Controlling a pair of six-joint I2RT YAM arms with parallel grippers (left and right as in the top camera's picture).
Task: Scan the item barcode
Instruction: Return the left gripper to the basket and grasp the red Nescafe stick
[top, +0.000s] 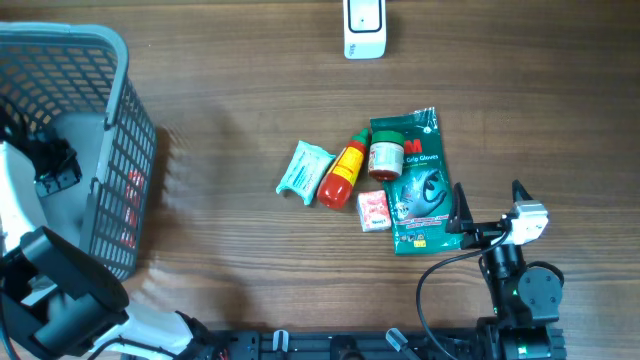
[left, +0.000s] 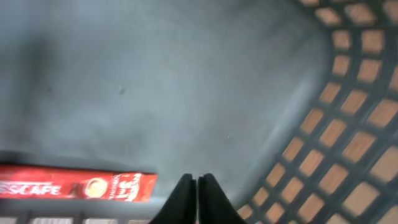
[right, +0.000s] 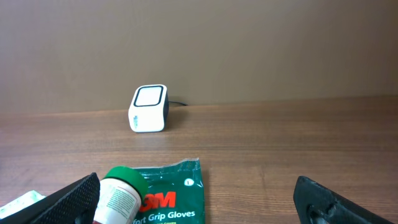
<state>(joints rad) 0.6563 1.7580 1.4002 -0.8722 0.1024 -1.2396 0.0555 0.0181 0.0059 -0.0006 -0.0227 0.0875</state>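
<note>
The glossy green 3M glove pack lies flat mid-tabletop, a green-capped white jar touching its left edge. A white box-shaped scanner stands far back. The right fingers gape wide, empty, near the pack. The left fingers are pressed together on nothing inside a grey plastic lattice basket, beside a red Nescafé sachet.

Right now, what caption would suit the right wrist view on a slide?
Open right gripper facing the scanner across the table; glove pack and bottle in the foreground.
</note>
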